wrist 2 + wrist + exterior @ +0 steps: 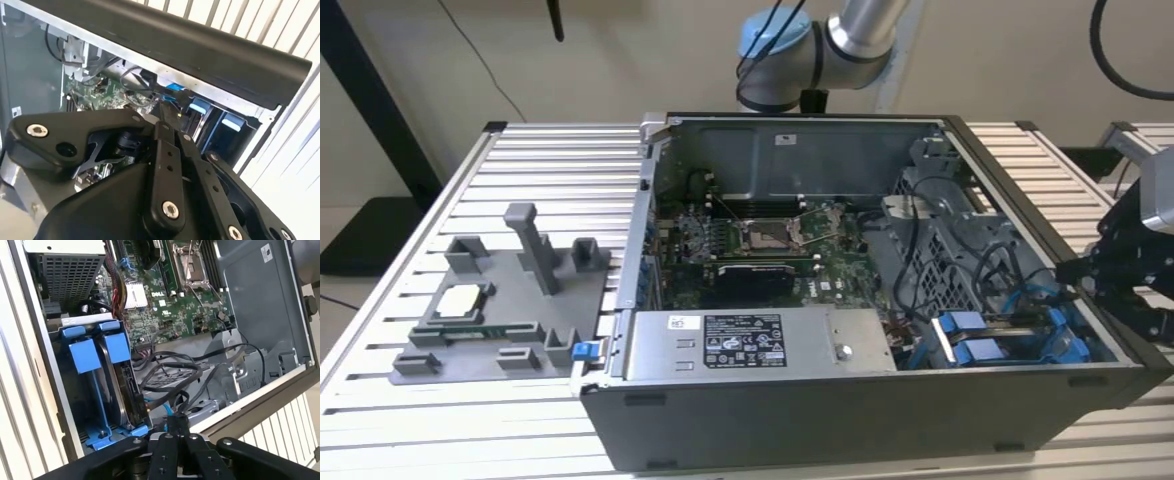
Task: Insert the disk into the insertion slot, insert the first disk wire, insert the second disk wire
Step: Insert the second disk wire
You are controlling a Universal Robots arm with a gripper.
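I record the disk (125, 390) seated on edge in the insertion slot (1021, 340) at the computer case's (260, 305) corner, and my gripper (176, 421), fingers apparently pinched on a disk wire (162, 405), sits just beside the disk's connector end, evidently to plug it.

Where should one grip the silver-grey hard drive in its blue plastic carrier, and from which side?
Probably by its flat blue tabs, from the grey computer case's open side: the hard drive stands on edge inside, tabs exposed.
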